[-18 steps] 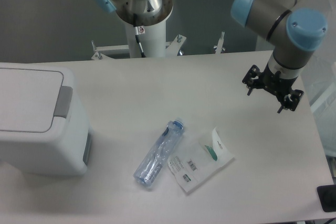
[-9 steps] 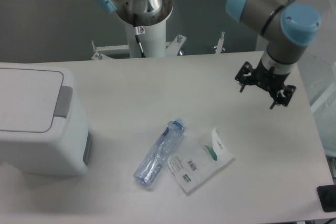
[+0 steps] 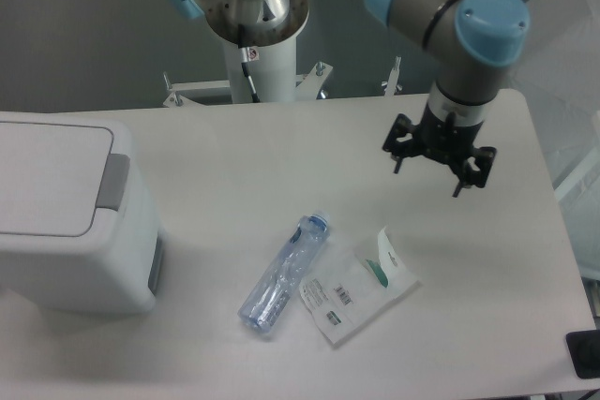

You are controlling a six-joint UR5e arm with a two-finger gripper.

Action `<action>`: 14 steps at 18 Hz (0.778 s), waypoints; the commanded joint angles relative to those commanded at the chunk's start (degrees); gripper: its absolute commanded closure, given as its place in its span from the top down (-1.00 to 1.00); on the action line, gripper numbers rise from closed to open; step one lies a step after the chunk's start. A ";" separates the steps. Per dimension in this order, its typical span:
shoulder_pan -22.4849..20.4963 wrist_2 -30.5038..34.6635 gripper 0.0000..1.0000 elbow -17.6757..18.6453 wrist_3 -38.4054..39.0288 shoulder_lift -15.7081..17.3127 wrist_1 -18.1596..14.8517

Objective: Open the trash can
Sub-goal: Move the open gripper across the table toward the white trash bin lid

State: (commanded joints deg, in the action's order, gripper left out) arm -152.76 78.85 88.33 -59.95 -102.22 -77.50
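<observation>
Since the earlier frame the pincer (image 3: 427,162) has swung leftward over the tabletop (image 3: 281,152), its fingers spread and empty. The trash can (image 3: 70,213) sits at the far left edge, lid shut, well apart. A low sweep across could clip the plastic water bottle (image 3: 284,273) or the sealed packet (image 3: 359,286); a press missing the grey push tab (image 3: 115,182) might shove the bin.

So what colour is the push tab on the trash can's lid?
Grey, on the white trash can; the push tab shows in the fixed camera view.
</observation>
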 joint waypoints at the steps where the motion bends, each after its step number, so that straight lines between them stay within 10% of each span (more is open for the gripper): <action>1: 0.88 -0.53 1.00 -0.26 1.58 0.53 -1.41; 14: 15.81 -9.85 1.00 -4.04 25.22 2.03 -3.36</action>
State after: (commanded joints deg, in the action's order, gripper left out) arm -136.95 69.00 84.29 -34.73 -100.20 -80.86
